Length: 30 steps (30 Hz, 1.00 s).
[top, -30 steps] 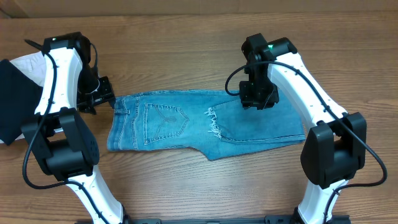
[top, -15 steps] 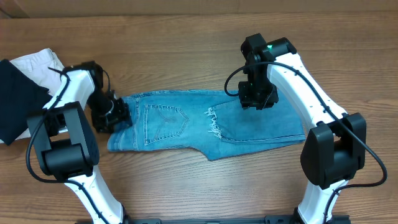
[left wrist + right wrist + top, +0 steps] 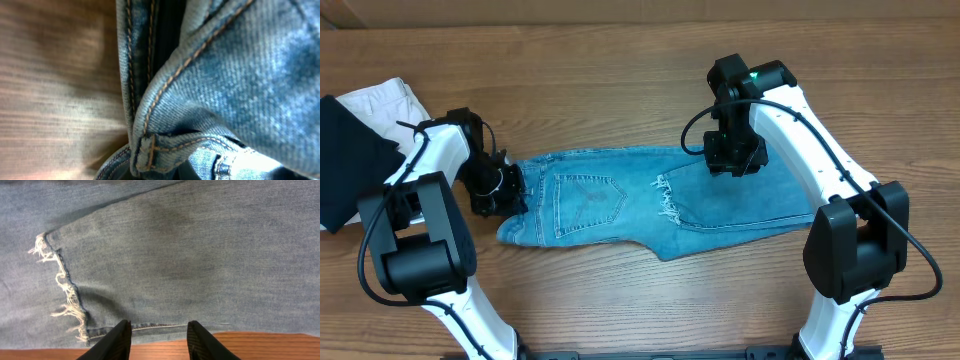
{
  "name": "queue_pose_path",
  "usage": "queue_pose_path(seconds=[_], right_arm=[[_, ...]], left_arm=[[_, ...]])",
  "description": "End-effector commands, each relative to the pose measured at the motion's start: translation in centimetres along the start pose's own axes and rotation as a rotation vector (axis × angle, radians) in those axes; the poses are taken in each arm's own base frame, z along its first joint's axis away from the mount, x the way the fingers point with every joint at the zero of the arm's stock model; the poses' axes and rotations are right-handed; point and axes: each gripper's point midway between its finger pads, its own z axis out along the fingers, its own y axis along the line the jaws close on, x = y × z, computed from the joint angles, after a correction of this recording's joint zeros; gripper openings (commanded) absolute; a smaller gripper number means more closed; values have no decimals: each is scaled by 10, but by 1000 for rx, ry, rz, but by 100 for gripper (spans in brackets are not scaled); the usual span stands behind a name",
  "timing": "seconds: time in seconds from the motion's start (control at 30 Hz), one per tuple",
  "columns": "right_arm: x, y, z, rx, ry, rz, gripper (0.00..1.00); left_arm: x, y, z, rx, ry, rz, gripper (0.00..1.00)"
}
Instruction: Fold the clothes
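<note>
The jeans (image 3: 620, 195) lie flat mid-table (image 3: 620, 80), their length running side to side, with the waistband toward the left arm and one leg doubled back so its frayed hem (image 3: 665, 203) sits halfway along. The left gripper (image 3: 498, 190) is buried in denim at the waistband, and it grips the cloth. The right gripper (image 3: 159, 324) hangs over the folded leg with its fingers apart. Farther left lie a black garment (image 3: 350, 170) and a white one (image 3: 380, 100).

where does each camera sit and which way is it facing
Overhead: above the table, looking straight down at the jeans; both arms show.
Left wrist: on the left arm, close against waistband seams; no fingers clearly show.
Right wrist: on the right arm, looking down at denim; the right gripper shows, open.
Shared: overhead and right wrist both show the frayed hem.
</note>
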Motion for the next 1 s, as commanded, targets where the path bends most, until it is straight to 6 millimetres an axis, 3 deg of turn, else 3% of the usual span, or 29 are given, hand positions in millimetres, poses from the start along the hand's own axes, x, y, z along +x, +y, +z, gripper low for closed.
queue_pose_path(seconds=[0.0, 0.27, 0.4, 0.53, 0.6, 0.77, 0.97], right_arm=[[-6, -15, -20, 39, -71, 49, 40], [-26, -69, -60, 15, -159, 190, 40], [-27, -100, -68, 12, -162, 270, 40], [-23, -118, -68, 16, -146, 296, 40], [-23, -121, -68, 19, -145, 302, 40], [-24, -121, -68, 18, -151, 302, 40], [-26, -117, -68, 17, -158, 291, 41]], left_arm=[[-10, 15, -23, -28, -20, -54, 4], [-35, 63, -126, -83, -223, -193, 4], [-43, 83, -179, -88, -336, -247, 4], [-37, 78, -212, -64, -377, -247, 4], [-32, 55, -224, 9, -380, -201, 4], [-20, -33, -247, 269, -382, -2, 4], [-10, -121, -243, 386, -354, 159, 4]])
